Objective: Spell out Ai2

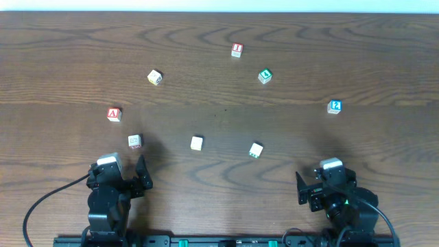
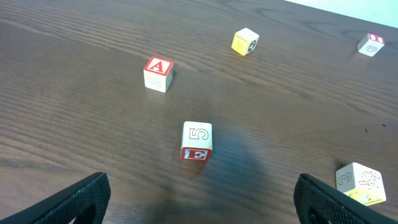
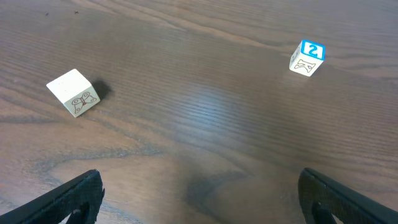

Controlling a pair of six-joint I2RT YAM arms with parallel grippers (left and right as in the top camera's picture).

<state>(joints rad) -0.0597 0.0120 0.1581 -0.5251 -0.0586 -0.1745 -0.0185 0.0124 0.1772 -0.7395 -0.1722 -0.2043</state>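
The red "A" block (image 1: 114, 114) lies at the left, also in the left wrist view (image 2: 158, 73). The red "I" block (image 1: 236, 49) sits far back, at the top right of the left wrist view (image 2: 371, 44). The blue "2" block (image 1: 335, 106) lies at the right, also in the right wrist view (image 3: 307, 58). My left gripper (image 1: 116, 180) (image 2: 199, 199) is open and empty near the front edge, in front of the "5/E" block (image 2: 197, 141). My right gripper (image 1: 328, 184) (image 3: 199, 196) is open and empty at the front right.
Other loose blocks: a yellow one (image 1: 155, 77), a green one (image 1: 265, 75), the "5/E" block (image 1: 135, 141), a pale block with a "3" (image 1: 197, 143) (image 2: 360, 183), and a white block with a drawing (image 1: 256, 150) (image 3: 73, 92).
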